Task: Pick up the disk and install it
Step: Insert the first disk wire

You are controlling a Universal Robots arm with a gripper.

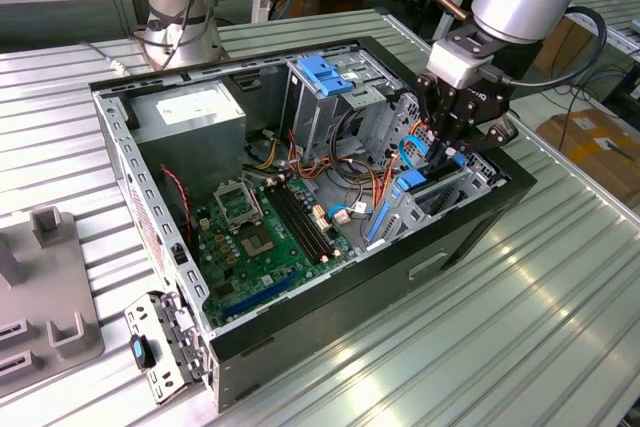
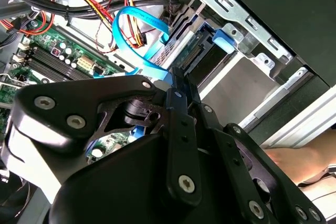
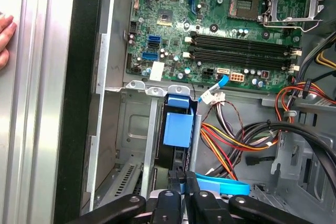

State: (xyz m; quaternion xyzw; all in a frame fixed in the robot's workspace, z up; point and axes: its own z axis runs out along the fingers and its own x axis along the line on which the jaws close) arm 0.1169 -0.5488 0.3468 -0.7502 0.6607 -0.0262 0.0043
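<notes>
While seated in its bay, disk: likely rigid, weighty, shock-fragile; grasp by blue frame edges. Gripper jaws clenched at its end.

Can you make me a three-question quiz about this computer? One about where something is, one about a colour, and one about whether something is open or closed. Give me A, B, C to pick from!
1. Where is the disk?
A. On a chair.
B. Slotted in the metal drive bay inside the computer case.
C. On the floor.

2. What colour is the disk's frame?
A. Red.
B. Yellow.
C. Blue.

3. How is the computer case?
A. Open, with the motherboard showing.
B. Shut with a cover.
C. Wrapped in paper.

Answers:
1 B: the first wrist view shows it between the bay's walls, with the gripper at its end.
2 C: bright blue plastic edges it.
3 A: the green board lies bare in the exterior view.
</notes>
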